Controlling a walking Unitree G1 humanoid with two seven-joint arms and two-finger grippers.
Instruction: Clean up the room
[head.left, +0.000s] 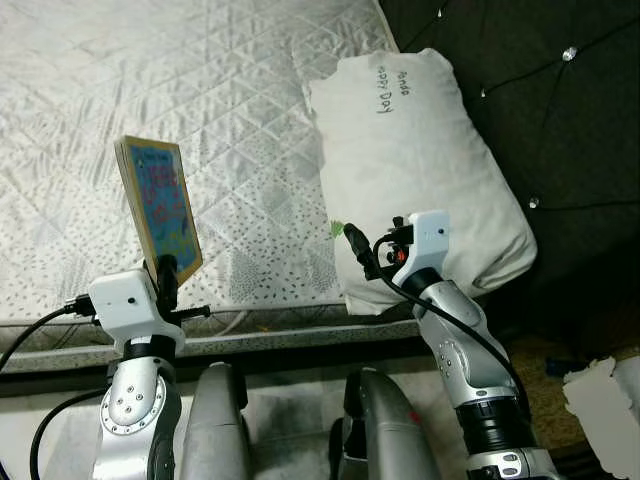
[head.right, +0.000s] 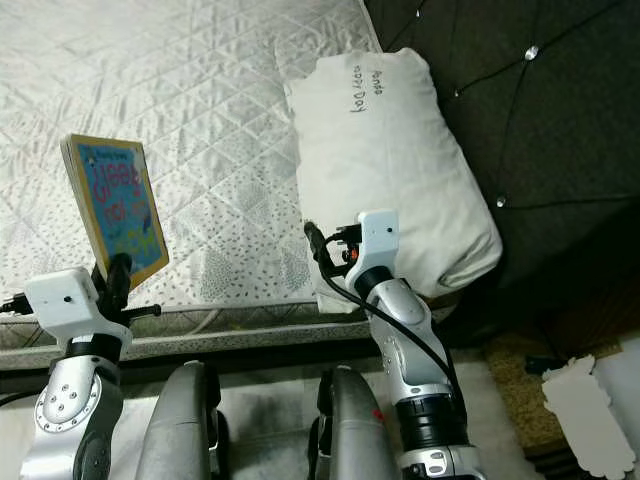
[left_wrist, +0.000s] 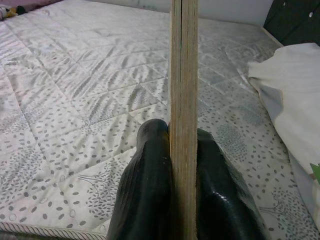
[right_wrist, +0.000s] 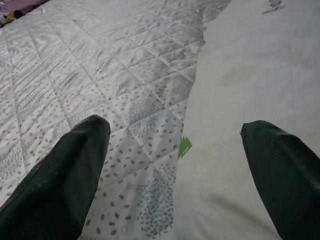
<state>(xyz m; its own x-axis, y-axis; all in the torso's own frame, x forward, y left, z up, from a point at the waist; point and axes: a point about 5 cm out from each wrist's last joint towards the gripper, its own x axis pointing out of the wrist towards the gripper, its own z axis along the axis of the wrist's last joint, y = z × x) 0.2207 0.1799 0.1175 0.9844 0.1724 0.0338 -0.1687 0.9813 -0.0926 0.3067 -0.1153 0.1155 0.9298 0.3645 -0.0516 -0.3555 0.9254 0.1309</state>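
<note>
My left gripper (head.left: 167, 272) is shut on the lower edge of a thick children's board book (head.left: 160, 205) with a colourful blue cover, held upright above the near edge of the mattress (head.left: 150, 90). The left wrist view shows the book (left_wrist: 183, 100) edge-on between the two black fingers (left_wrist: 147, 190). My right gripper (head.left: 355, 245) is open, hovering at the near left corner of a white pillow (head.left: 410, 160) with writing on it. Its fingers (right_wrist: 65, 170) straddle the pillow's edge (right_wrist: 240, 100) where a small green print shows on the fabric.
The white quilted mattress fills the left and centre, its front edge (head.left: 250, 335) just ahead of my arms. A dark tufted headboard (head.left: 550, 90) stands at the right behind the pillow. A white torn carton (head.left: 605, 400) lies on the floor at the lower right.
</note>
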